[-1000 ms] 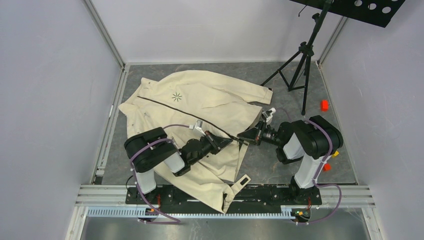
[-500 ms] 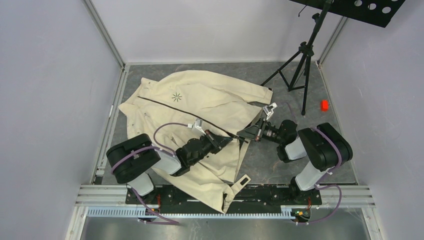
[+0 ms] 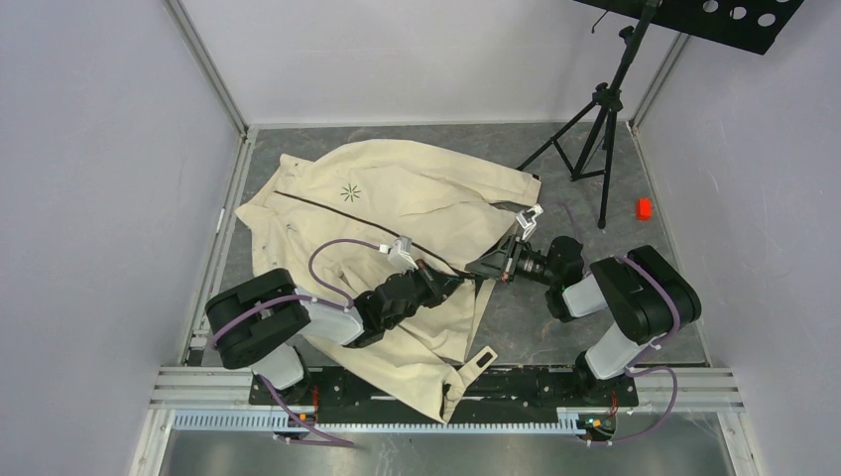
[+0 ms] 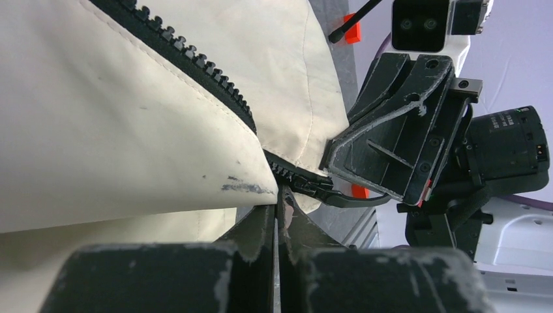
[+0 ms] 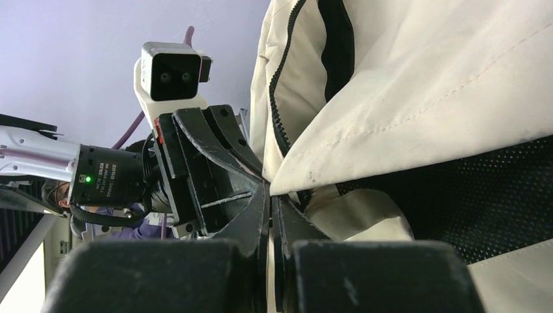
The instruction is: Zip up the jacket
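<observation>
Now: jacket (image 3: 397,213) lies spread on the grey worktop (image 3: 526,327), one corner draped over the near rail (image 3: 694,377). Left hand (image 3: 458,282) and right hand (image 3: 483,270) meet tip to tip at its front edge, each clenched on jacket fabric. Pale walls on three sides; tripod (image 3: 600,109) and red block (image 3: 644,208) at far right. Overhead alone shows the chest logo (image 3: 350,192). Left wrist resolves the zipper teeth (image 4: 195,62); right wrist shows the dark mesh lining (image 5: 456,189).

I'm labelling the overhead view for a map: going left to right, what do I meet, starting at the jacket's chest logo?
jacket logo → left hand → right hand → tripod → red block
</observation>
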You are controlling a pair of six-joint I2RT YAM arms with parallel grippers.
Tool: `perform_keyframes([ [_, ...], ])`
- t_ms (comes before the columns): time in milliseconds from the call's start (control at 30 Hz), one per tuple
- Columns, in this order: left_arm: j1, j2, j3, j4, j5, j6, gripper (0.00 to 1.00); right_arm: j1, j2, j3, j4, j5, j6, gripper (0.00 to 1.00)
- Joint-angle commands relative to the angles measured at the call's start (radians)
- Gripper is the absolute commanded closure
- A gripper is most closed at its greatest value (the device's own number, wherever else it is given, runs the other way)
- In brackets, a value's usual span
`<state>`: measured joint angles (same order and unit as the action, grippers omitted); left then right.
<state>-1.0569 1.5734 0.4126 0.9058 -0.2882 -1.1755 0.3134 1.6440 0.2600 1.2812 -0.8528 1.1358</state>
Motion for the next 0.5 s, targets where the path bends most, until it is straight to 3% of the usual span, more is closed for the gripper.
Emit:
perform_keyframes([
  [0,-0.027,-0.037,0.042,0.031,-0.001,0.039,0.98,0.025,-0.004,0.038,0.006,0.044,-0.039,1.0],
  [333,-0.03,-0.059,0.062,-0.019,0.018,-0.011,0.98,0.026,-0.082,0.02,-0.169,0.101,-0.157,1.0],
  [467,-0.034,-0.089,0.122,-0.141,0.021,-0.014,0.98,0.035,-0.12,0.029,-0.26,0.148,-0.215,1.0],
])
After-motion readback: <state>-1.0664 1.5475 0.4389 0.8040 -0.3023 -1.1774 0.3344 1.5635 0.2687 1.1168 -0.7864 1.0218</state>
